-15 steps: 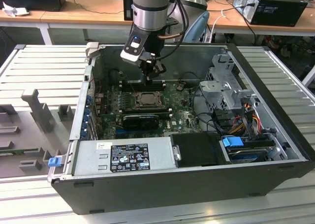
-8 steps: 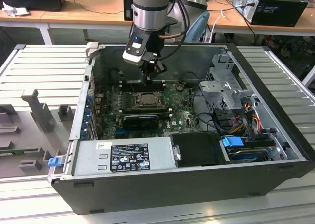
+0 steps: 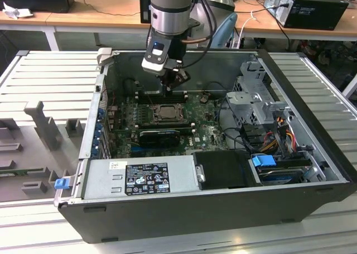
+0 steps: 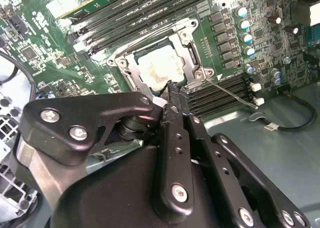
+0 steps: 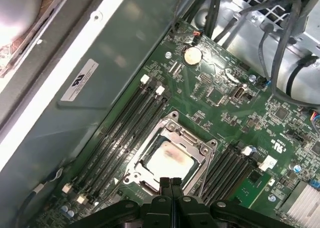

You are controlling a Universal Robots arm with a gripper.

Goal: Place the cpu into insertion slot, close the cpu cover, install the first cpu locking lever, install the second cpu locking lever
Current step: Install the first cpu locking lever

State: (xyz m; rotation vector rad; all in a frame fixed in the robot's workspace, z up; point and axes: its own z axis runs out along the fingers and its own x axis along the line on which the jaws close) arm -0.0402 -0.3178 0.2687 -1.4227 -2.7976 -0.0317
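You've got bright, even overhead light on the open computer case (image 3: 312, 170) in the exterior view, and soft shade pools along its left inner wall. In both wrist views the cpu (image 5: 169, 163) flares pale white on top. The case rim (image 5: 100, 30) washes out in the first wrist view. The gripper (image 4: 172, 90) reads dark, with glints on its screws.

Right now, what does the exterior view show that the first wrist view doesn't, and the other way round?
The exterior view adds the whole computer case, its grey power supply and the drive cage. The first wrist view adds a round silver battery and a white sticker on the case wall. Both show the cpu framed by the cpu cover, with the shut hand close by.
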